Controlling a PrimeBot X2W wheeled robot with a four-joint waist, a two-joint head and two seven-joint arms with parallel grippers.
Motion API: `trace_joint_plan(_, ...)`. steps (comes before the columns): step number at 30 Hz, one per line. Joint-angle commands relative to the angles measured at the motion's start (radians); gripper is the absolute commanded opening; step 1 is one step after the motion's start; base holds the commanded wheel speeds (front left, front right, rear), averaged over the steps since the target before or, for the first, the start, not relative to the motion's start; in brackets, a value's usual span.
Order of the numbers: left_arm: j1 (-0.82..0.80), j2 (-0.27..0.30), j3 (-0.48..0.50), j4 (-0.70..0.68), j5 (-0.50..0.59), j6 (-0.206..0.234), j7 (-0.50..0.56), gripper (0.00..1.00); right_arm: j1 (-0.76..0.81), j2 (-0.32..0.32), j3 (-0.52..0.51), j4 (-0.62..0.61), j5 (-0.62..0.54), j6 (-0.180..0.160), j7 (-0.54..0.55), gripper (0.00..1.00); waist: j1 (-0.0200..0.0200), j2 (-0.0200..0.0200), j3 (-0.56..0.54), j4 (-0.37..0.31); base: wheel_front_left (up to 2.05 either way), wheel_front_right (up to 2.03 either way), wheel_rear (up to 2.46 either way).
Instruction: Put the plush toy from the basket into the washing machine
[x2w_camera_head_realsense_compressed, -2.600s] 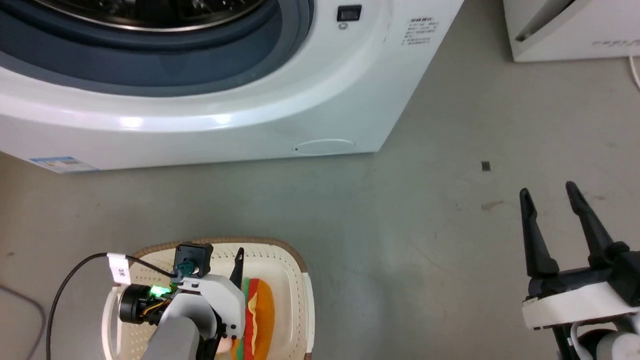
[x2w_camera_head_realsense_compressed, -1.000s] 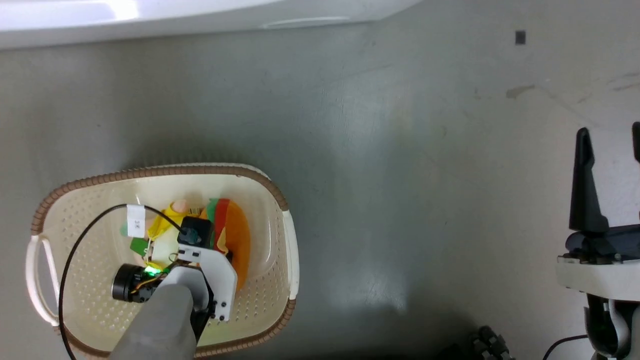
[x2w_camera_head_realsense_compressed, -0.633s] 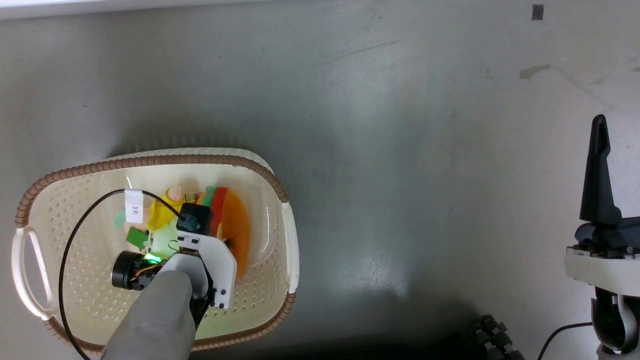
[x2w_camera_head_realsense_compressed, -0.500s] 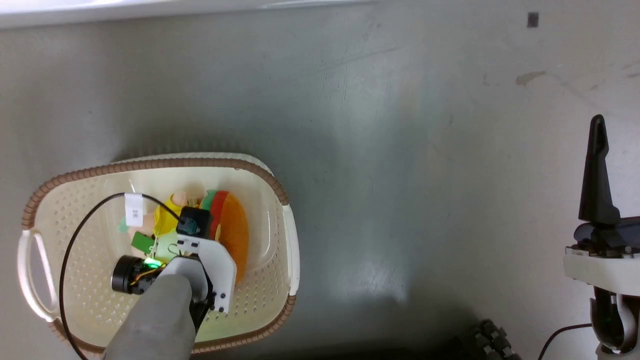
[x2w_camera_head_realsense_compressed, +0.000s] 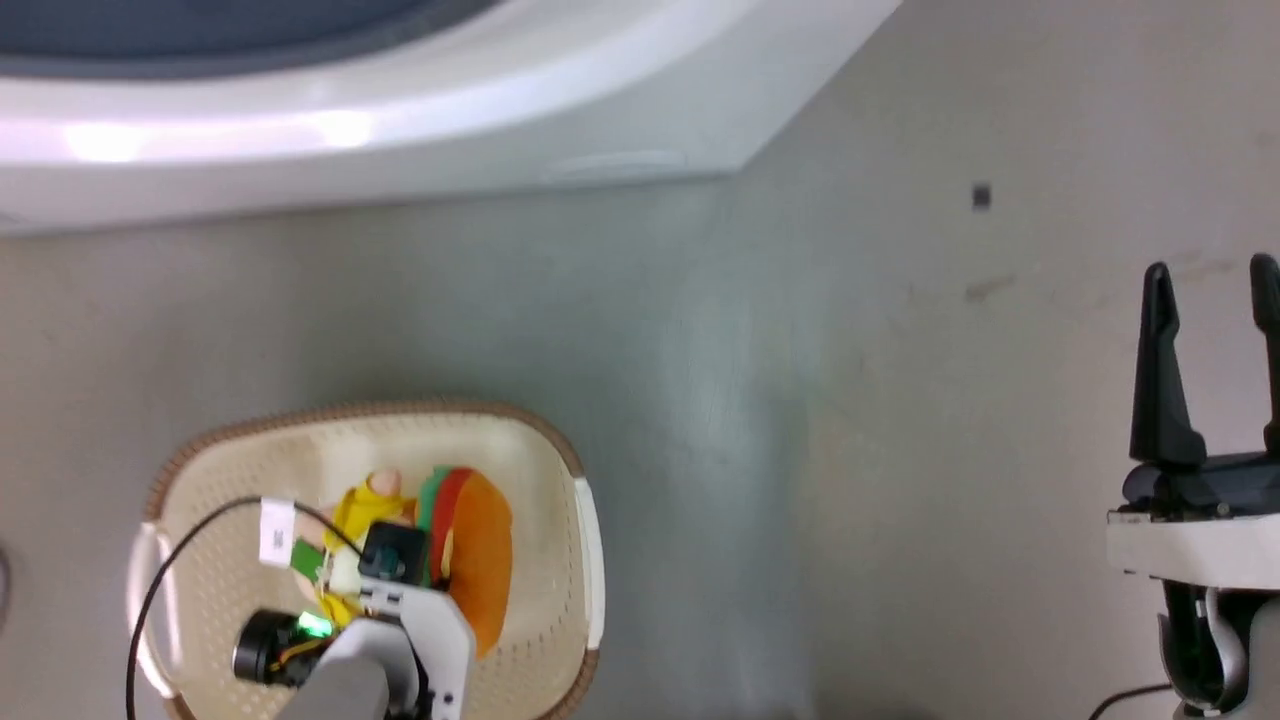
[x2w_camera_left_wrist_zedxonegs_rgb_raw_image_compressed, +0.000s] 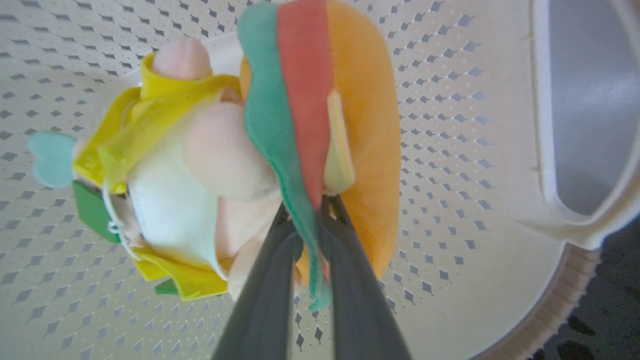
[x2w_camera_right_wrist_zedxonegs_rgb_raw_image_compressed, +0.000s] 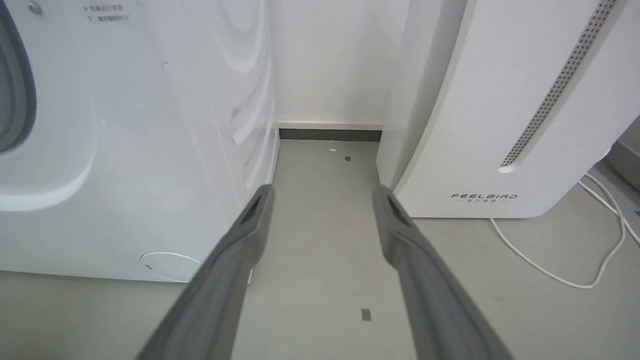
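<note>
Up close, the left wrist view shows the left gripper (x2w_camera_left_wrist_zedxonegs_rgb_raw_image_compressed: 306, 220) with its two dark fingers almost closed. They pinch the thin green and red cloth layers at the edge of the small, soft, hamburger-shaped plush toy (x2w_camera_left_wrist_zedxonegs_rgb_raw_image_compressed: 280, 130). In the head view the robot's own white wrist covers those fingers and the near part of the toy (x2w_camera_head_realsense_compressed: 480, 560).

The toy is inside the oval cream plastic basket with little holes and a brown braided rim (x2w_camera_head_realsense_compressed: 350, 410), at the near left on the grey floor (x2w_camera_head_realsense_compressed: 800, 450). It stands on its edge. Its long side runs from near to far, in line with the fingers. The orange bun faces right. The beige round parts, yellow cloth and green tag are on the left. I cannot tell if it touches the basket's bottom.

The big white front-loading washing machine (x2w_camera_head_realsense_compressed: 500, 140) is just beyond the basket, across a short strip of floor. The picture's top edge cuts it off, so only a strip of its grey ring shows.

The right gripper (x2w_camera_head_realsense_compressed: 1212, 268) is at the right, well apart from the basket, fingers wide apart and holding nothing. Its own view adds a white box-shaped appliance (x2w_camera_right_wrist_zedxonegs_rgb_raw_image_compressed: 500, 100) and a white cable (x2w_camera_right_wrist_zedxonegs_rgb_raw_image_compressed: 550, 272) to the machine's right.
</note>
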Motion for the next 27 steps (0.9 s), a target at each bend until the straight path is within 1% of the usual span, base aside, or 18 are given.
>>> trace_joint_plan(1, 0.019, -0.002, 0.002, 0.000, -0.006, -0.003, -0.018, 0.00, 0.013, 0.000, -0.002, 0.009, 0.001, -0.001, -0.004, 1.00, 0.0000, 0.0000, -0.114, 0.012, 0.00, 0.00, 0.00)
trace_joint_plan(5, 0.051, 0.002, 0.010, -0.031, -0.019, -0.007, -0.070, 0.00, 0.046, 0.000, -0.012, 0.031, -0.001, -0.001, -0.004, 1.00, 0.0000, 0.0000, -0.208, 0.034, 0.00, 0.00, 0.00)
trace_joint_plan(8, 0.084, 0.008, 0.015, -0.082, -0.023, -0.005, -0.080, 0.00, 0.075, 0.000, -0.020, 0.045, -0.003, -0.001, -0.004, 1.00, 0.0000, 0.0000, -0.270, 0.051, 0.00, 0.00, 0.00)
trace_joint_plan(11, 0.133, 0.017, 0.040, -0.207, -0.030, 0.009, -0.081, 0.00, 0.100, 0.000, -0.042, 0.056, 0.000, -0.001, -0.004, 1.00, 0.0000, 0.0000, -0.328, 0.071, 0.00, 0.00, 0.00)
trace_joint_plan(14, 0.199, 0.019, 0.084, -0.326, -0.049, 0.014, -0.081, 0.00, 0.122, 0.000, -0.072, 0.062, 0.007, -0.001, -0.004, 1.00, 0.0000, 0.0000, -0.377, 0.087, 0.00, 0.00, 0.00)
trace_joint_plan(21, 0.326, 0.017, 0.135, -0.553, -0.027, 0.035, -0.082, 0.00, 0.161, 0.000, -0.102, 0.078, 0.009, -0.001, -0.004, 1.00, 0.0000, 0.0000, -0.477, 0.118, 0.00, 0.00, 0.00)
trace_joint_plan(27, 0.410, 0.013, 0.186, -0.739, -0.005, 0.053, -0.082, 0.00, 0.189, 0.000, -0.119, 0.090, 0.025, -0.001, -0.004, 1.00, 0.0000, 0.0000, -0.542, 0.123, 0.00, 0.00, 0.00)
